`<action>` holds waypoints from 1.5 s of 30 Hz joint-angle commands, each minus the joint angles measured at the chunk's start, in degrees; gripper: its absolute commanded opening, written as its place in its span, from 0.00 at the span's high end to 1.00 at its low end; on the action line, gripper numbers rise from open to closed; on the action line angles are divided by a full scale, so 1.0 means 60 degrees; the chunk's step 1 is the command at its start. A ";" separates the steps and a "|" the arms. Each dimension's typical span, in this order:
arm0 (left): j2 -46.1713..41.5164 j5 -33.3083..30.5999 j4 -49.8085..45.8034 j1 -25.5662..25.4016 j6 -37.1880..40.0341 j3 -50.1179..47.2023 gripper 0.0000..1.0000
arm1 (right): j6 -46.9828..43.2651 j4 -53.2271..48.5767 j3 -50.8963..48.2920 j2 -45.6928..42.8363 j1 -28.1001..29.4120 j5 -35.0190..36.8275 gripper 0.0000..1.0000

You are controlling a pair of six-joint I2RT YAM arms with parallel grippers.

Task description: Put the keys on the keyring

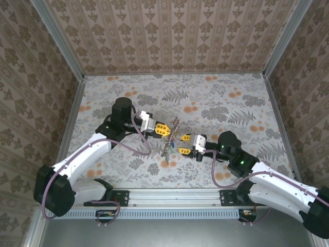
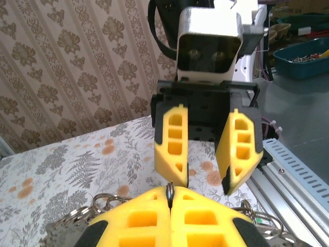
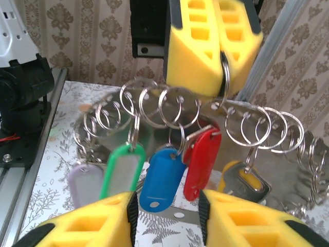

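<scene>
Left gripper (image 1: 163, 130): its yellow fingers (image 2: 133, 221) are pressed together on the thin metal edge of the keyring (image 1: 172, 136). From its own wrist camera the wire (image 2: 169, 193) shows in the seam between them.

Right gripper (image 1: 181, 145): its fingers (image 2: 172, 149) are partly open with nothing between them. It faces the left gripper from the other side of the hoop.

Keyring: it stands on edge between the two grippers, in the near middle of the worktop (image 1: 231, 103). It is seen edge-on from above, and I cannot tell whether its lower rim touches the surface.

Split rings (image 3: 175, 105): a row of small silver loops is strung along the hoop, side by side (many of them carry nothing).

Keys: they hang from those loops just in front of the right gripper (image 3: 167, 216).
- The green key (image 3: 121, 170), blue key (image 3: 162, 180) and red key (image 3: 202, 164) hang close together.
- The blue and red keys overlap.
- The pale lilac key (image 3: 85, 185) hangs left of the green one.
- The yellow-orange key (image 3: 247, 180) hangs right of the red one, lower and partly behind the right fingers (image 3: 257, 226).

Grip point: in the right wrist view the left gripper (image 3: 220, 72) comes down from the top and pinches the wire (image 3: 224, 77) above the red key.
</scene>
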 commanded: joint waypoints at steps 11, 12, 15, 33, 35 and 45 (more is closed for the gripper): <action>-0.0059 0.0581 -0.0046 0.0071 0.0061 0.0371 1.00 | 0.0817 0.1816 0.0190 0.1313 -0.0034 -0.0013 0.68; -0.0073 0.0576 -0.0050 0.0071 0.0061 0.0348 1.00 | 0.0897 0.1883 0.0162 0.1286 -0.0027 -0.0152 0.67; -0.0103 0.0591 -0.0044 0.0075 0.0057 0.0324 1.00 | 0.0970 0.1848 0.0118 0.1190 0.0009 -0.0236 0.66; -0.0132 0.0595 -0.0018 0.0057 0.0002 0.0232 1.00 | 0.1174 0.2738 0.0306 0.1789 0.0188 0.0505 0.71; -0.0132 0.0591 -0.0006 0.0057 0.0002 0.0226 1.00 | 0.1180 0.2850 0.0321 0.1824 0.0179 0.0665 0.71; -0.0088 0.0546 0.0087 -0.0002 -0.0042 0.0235 1.00 | 0.1201 0.3036 0.0384 0.2067 0.0229 0.0779 0.72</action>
